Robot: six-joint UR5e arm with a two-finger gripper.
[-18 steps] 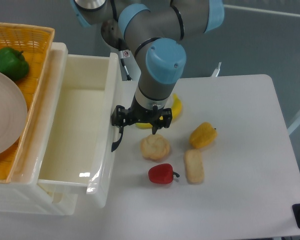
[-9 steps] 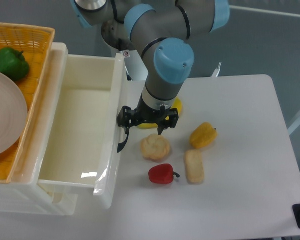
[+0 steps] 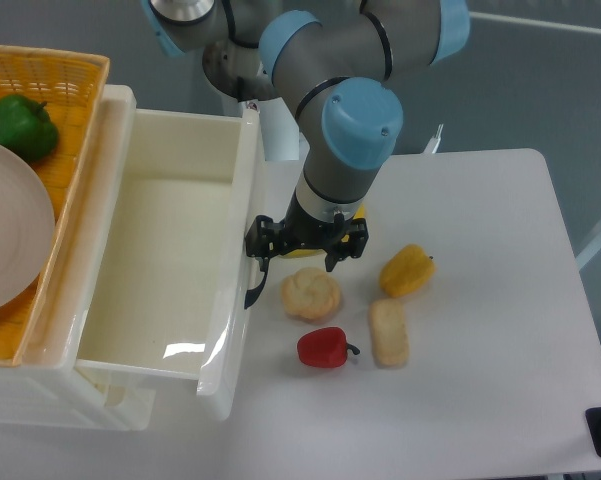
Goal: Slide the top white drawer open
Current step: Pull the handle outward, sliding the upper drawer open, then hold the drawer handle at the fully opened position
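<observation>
White table (image 3: 480,260): top white drawer (image 3: 170,260) open, handle at fingers (image 3: 255,243)

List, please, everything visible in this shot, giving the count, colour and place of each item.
top white drawer: one, cream-white, pulled out, looks empty
drawer handle: one, black, on the drawer front
basket: one, orange, on top of the cabinet
plate: one, pale, in the basket
green pepper: one, in the basket
red pepper: one, on the table
yellow pepper: one, on the table
bread pieces: two, tan, on the table
table: one, white
gripper: one, black, at the handle
</observation>
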